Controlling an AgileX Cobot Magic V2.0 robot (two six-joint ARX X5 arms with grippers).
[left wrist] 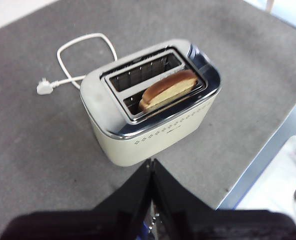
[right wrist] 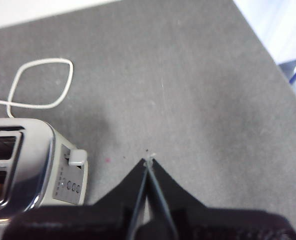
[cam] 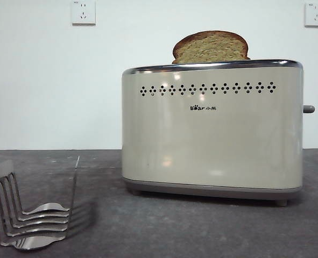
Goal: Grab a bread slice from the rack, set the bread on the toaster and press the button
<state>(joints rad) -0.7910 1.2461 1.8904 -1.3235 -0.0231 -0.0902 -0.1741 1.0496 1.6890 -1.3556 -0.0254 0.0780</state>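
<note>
Nearest us, the shiny silver pronged rack [cam: 29, 215] stands empty on the grey counter [cam: 202, 231]; our speckled brown-crusted bread slice [cam: 211, 47] sits in the boxy cream toaster [cam: 212, 129]. Both tools, left [left wrist: 152, 165] and right [right wrist: 148, 162], hang closed, empty. We judge pressing the grey lever button [right wrist: 76, 157] comes next, nearest our right tool.

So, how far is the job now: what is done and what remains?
Done: the slice of bread stands in one slot of the toaster, and the rack is empty. In hand: nothing; the left gripper and right gripper are both shut, above the table. Left: pressing the button, which is nearer the right gripper.
</note>
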